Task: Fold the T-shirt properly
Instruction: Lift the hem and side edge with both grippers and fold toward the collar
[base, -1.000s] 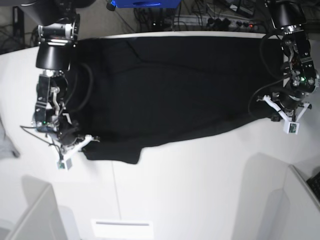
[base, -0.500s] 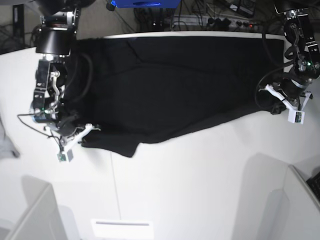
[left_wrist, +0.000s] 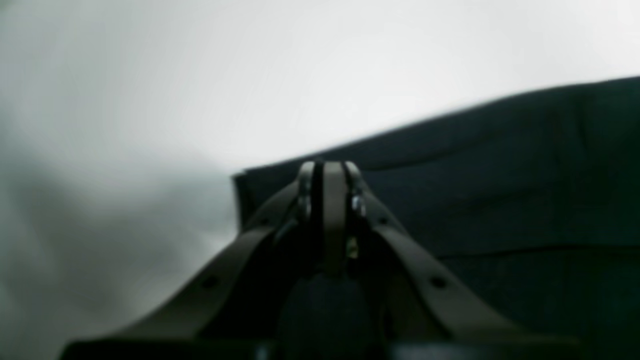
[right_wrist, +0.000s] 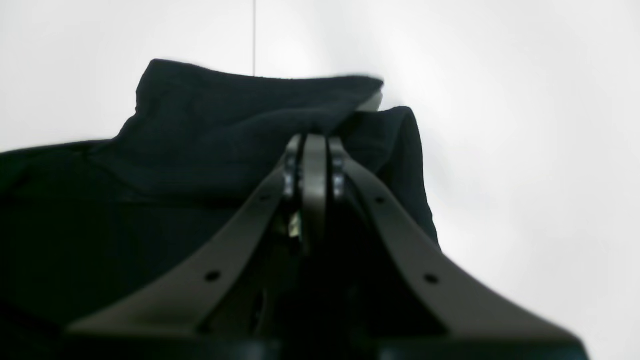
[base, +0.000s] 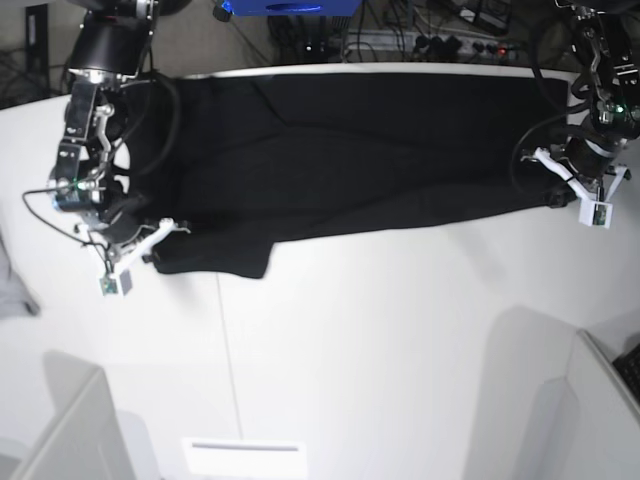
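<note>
- Base view shows you the plain black cloth T-shirt (base: 340, 160) spread as a long, softly creased band across the far side of the smooth white desk (base: 380, 340).
- Right gripper (right_wrist: 314, 142): jaws pinching a bunched corner.
- Left gripper (left_wrist: 327, 170): jaws pinching the flat hem.
</note>
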